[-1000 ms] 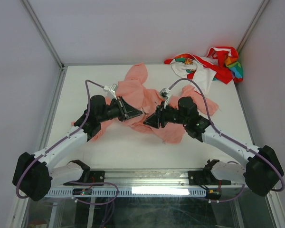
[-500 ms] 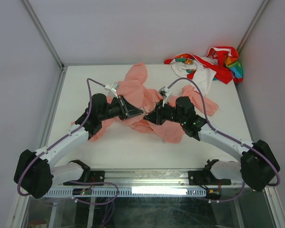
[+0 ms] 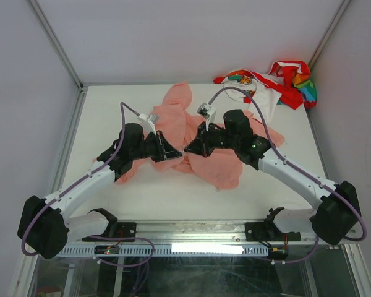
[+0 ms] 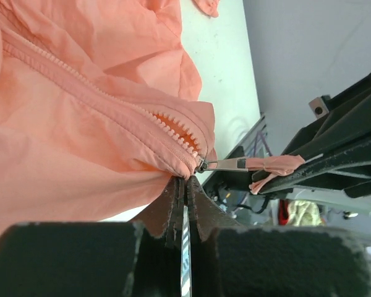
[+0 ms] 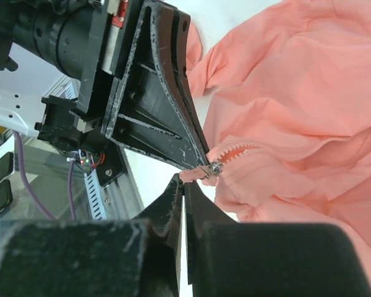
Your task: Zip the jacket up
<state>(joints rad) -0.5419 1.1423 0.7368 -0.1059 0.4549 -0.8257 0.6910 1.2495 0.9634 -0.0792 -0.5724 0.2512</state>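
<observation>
The salmon-pink jacket (image 3: pixel 179 114) lies crumpled in the middle of the table. My left gripper (image 3: pixel 177 154) is shut on the jacket's hem at the bottom end of the zipper (image 4: pixel 111 105); its tips (image 4: pixel 185 182) pinch the cloth just below the slider. My right gripper (image 3: pixel 189 150) faces it tip to tip and is shut on the pink zipper pull tab (image 5: pixel 201 174), next to the metal slider (image 5: pixel 217 168). The pull tab (image 4: pixel 247 164) stretches sideways between the two grippers. The zipper teeth are parted just behind the slider. The jacket (image 5: pixel 309 124) fills the right wrist view's right side.
A red, white and rainbow-coloured garment (image 3: pixel 272 83) lies bunched in the far right corner. Grey enclosure walls stand on three sides of the white table (image 3: pixel 111 105). A metal rail (image 3: pixel 191 232) runs along the near edge between the arm bases.
The right arm's wrist has swung toward the far side and its tip shifted slightly up. The left gripper's tip moved a little toward the near side. The jacket's near part shifted with them.
</observation>
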